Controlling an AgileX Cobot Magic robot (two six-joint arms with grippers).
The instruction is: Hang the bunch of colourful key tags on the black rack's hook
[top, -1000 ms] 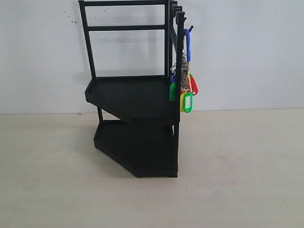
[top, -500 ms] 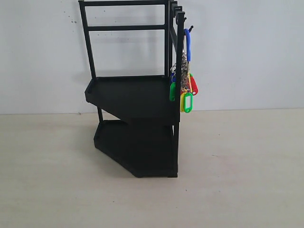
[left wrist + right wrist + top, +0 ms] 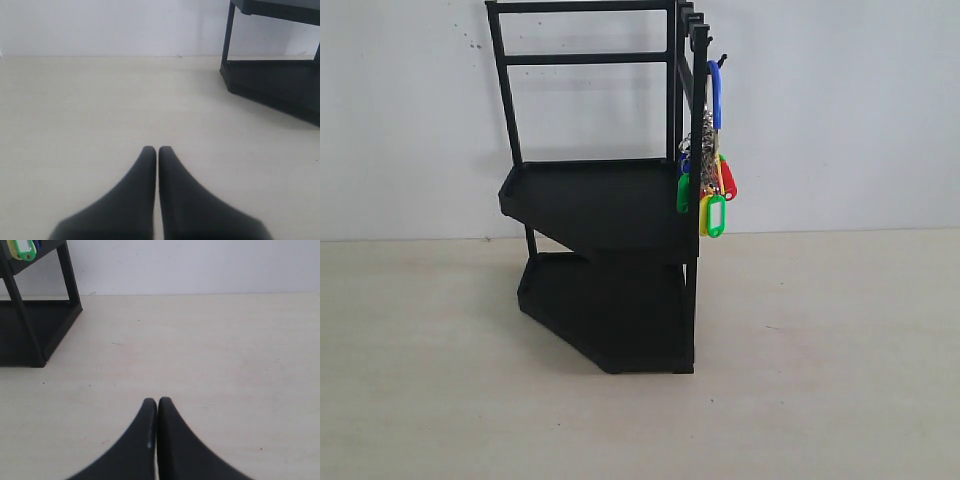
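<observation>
The tall black rack (image 3: 605,200) stands on the table against the white wall. Its small hook (image 3: 720,60) sticks out from the top of the right front post. From that hook the colourful key tag bunch (image 3: 708,190) hangs by its blue loop (image 3: 716,92), with red, green and yellow tags below. A green tag of the colourful key tag bunch (image 3: 22,248) shows in the right wrist view beside the black rack (image 3: 30,325). My left gripper (image 3: 158,148) is shut and empty over bare table, with the black rack (image 3: 280,85) ahead. My right gripper (image 3: 157,400) is shut and empty too. Neither arm shows in the exterior view.
The pale wooden table (image 3: 820,360) spreads around the rack. A white wall (image 3: 840,110) closes the back.
</observation>
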